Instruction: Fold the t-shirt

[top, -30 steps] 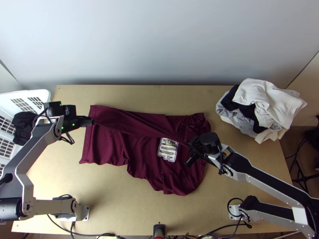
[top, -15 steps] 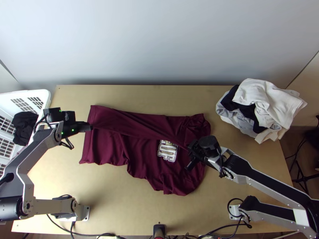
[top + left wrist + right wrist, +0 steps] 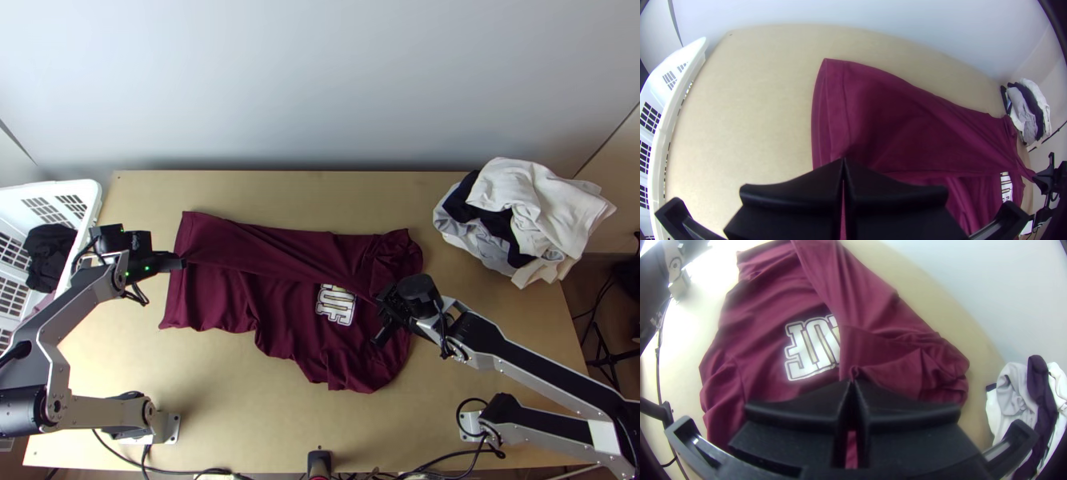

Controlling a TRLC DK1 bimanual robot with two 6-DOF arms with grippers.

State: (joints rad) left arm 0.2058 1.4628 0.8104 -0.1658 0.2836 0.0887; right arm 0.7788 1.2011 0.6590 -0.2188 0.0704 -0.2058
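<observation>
Lab-like robot station | wooden table [image 3: 264,424] | two mounted arms [image 3: 544,376] | cables [image 3: 212,471] | plain pale wall [image 3: 320,80]

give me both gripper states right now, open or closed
Left gripper: closed, holding the shirt at its hem.
Right gripper: closed, holding the shirt's folded-over edge near the print.

White ltrs [image 3: 796,369], on maroon tee [image 3: 755,338], prob. partly covered
</observation>
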